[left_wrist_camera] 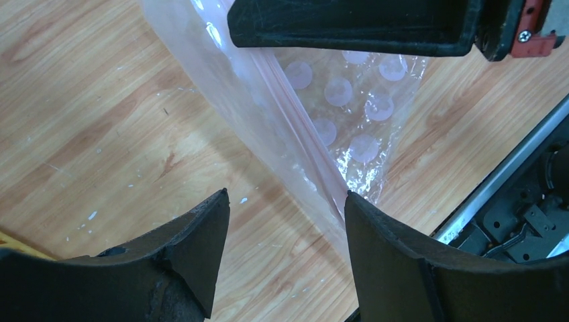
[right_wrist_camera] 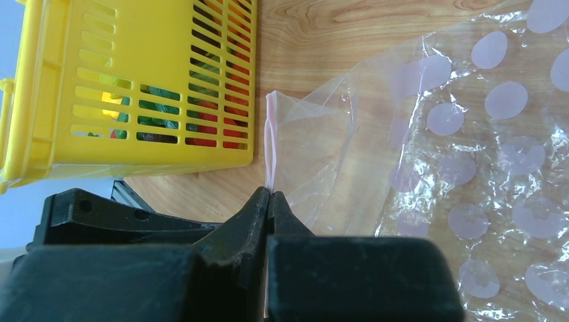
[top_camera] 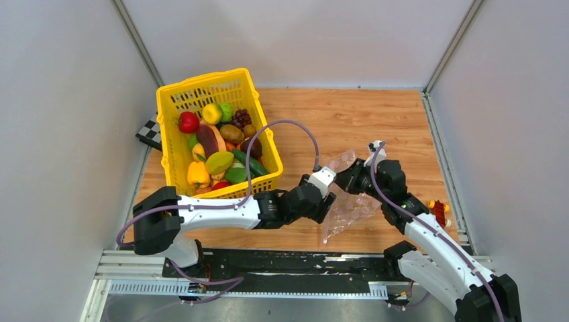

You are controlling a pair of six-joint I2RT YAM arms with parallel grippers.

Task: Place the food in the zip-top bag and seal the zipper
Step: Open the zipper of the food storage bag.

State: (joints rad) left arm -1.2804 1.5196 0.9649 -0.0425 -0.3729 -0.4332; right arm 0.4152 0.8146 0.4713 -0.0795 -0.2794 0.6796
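The food (top_camera: 215, 151), glossy toy fruits and vegetables, lies piled in the yellow lattice basket (top_camera: 176, 100). The zip-top bag (top_camera: 349, 209), clear with white dots, is lifted off the wood floor between the two arms. My right gripper (right_wrist_camera: 270, 192) is shut on the zipper (right_wrist_camera: 270, 137), the pale pinkish strip at the bag's edge. My left gripper (left_wrist_camera: 286, 198) is open low over the floor, and the zipper (left_wrist_camera: 305, 137) runs slantwise down to just beside its right finger (left_wrist_camera: 389, 255). Nothing sits between the left fingers. In the top view the left gripper (top_camera: 327, 201) is next to the right gripper (top_camera: 346, 176).
The basket (right_wrist_camera: 134, 80) stands at the far left, to the left of the bag. Small orange-red blocks (top_camera: 439, 212) lie by the right wall. A black rail (top_camera: 282, 265) runs along the near edge. Grey walls close in three sides.
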